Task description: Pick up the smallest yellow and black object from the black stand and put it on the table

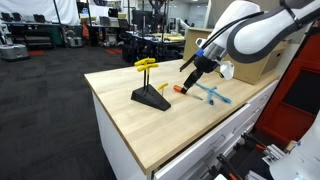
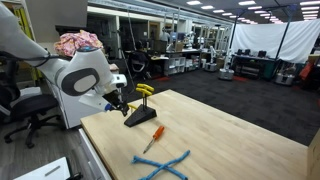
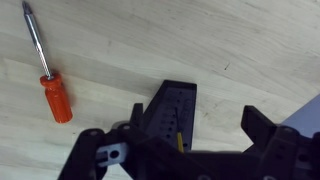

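Right in front of the gripper (image 1: 187, 74) sits the black stand (image 3: 172, 112), with its sloping top facing up. The gripper is wide open and holds nothing. In the wrist view one finger (image 3: 92, 150) is out on each side of the stand, with room to spare. I think it is spread like this so it can close around the little tool.

The small yellow and black tool (image 3: 180, 143) seems to be the tiny bit of yellow on the stand, very close to the gripper. It is too small to be sure. It looks to be in its hole, so the job is only at its start, with nothing picked up yet.

Just past the stand from the gripper are two tall yellow tools (image 1: 146, 65). They stick up out of the stand, so I think the gripper must take care not to bump them. Off to one side of the gripper an orange screwdriver (image 3: 47, 75) lies flat on the table (image 1: 130, 125), apart from the stand. Blue tools (image 1: 212, 95) lie crossed on the wood close by the gripper too. Far behind the arm is a brown box (image 1: 255, 62).

The arm (image 1: 255, 35) reaches out over the table and bends down at the wrist. This tips the gripper toward the stand. It looks close to the stand but not touching it.
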